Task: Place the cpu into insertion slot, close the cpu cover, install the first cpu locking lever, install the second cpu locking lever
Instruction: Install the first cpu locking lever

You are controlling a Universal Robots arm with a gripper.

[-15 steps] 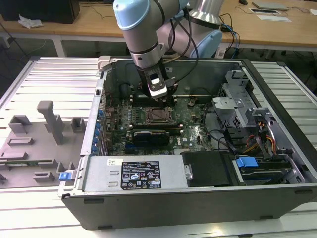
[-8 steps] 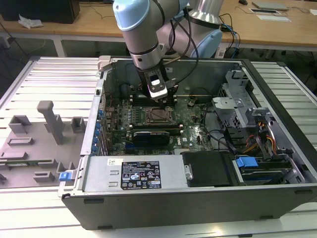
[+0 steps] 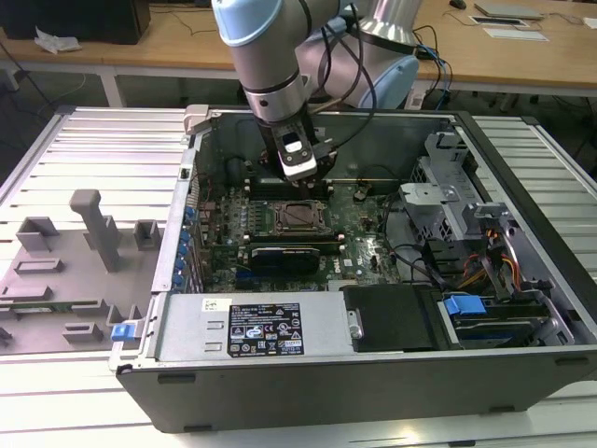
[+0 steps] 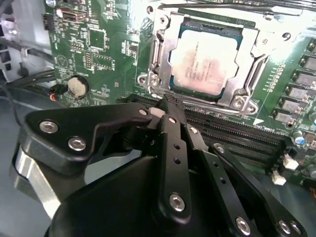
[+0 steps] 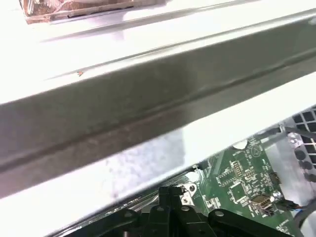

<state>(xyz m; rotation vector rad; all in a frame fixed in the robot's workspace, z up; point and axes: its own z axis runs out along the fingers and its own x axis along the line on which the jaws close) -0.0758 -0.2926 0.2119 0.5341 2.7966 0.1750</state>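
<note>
The cpu [image 4: 205, 59], a flat silver-grey square, lies inside the insertion slot [image 4: 155, 49] on the green motherboard. The cpu cover [image 4: 246, 54], a silver frame with a square window, lies flat around it. A thin lever rod [image 4: 222, 7] runs along the slot's far side. My gripper [image 4: 165, 106] is shut with nothing between its black fingers, its tip just short of the slot's near edge. In the exterior view the gripper [image 3: 300, 177] hangs just behind the slot [image 3: 280, 220] inside the open computer case. The first wrist view shows the fingertips [image 5: 173, 190] close to the board.
Long black memory slots [image 4: 237, 138] run between gripper and socket. A coin battery [image 4: 77, 86] sits beside them. A black card [image 3: 284, 254], power supply [image 3: 252, 327], drive cage [image 3: 448, 201] and cables crowd the case. A grey fixture tray [image 3: 75, 261] lies at the exterior view's left.
</note>
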